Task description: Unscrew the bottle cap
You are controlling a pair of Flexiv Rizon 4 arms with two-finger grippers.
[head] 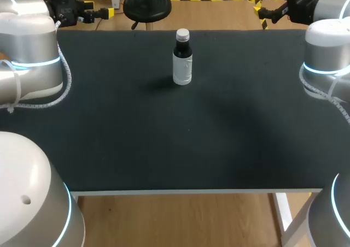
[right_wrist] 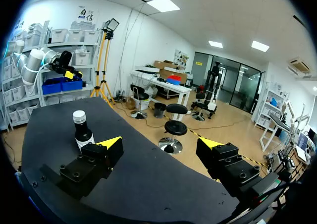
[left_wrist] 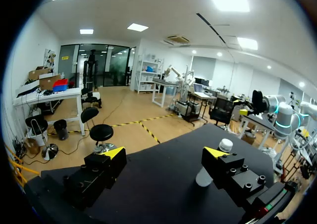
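**Item: bottle** [head: 182, 58]
- Appearance: small, with a round body. The upper part is dark and a white label wraps the lower part. A narrow neck carries a pale screw cap [head: 182, 35], which is seated on the neck.
- Orientation: upright on its base, long axis vertical, cap end up. No lean is visible in any view.
- Location: on the black table [head: 164, 148], toward its far edge, roughly midway between the two grippers and well apart from both. Nothing touches it.

**Tool: left gripper** [left_wrist: 164, 154]
- State: fingers spread wide, with only bare table surface in the gap. It holds nothing.
- Relation to item: the bottle stands ahead of it and off to the side of one finger [left_wrist: 225, 167]. That finger covers much of the body, so only the cap and the lower edge of the label show around it.

**Tool: right gripper** [right_wrist: 159, 144]
- State: fingers wide apart, nothing held between them.
- Relation to item: the bottle stands ahead of it, just beyond the yellow tip of one finger [right_wrist: 101, 154]. That finger hides the bottle's base, while the cap and dark shoulder are in plain sight.

**Position of tools**
- Both grippers are held above the table near its far corners, one on each side of the bottle.
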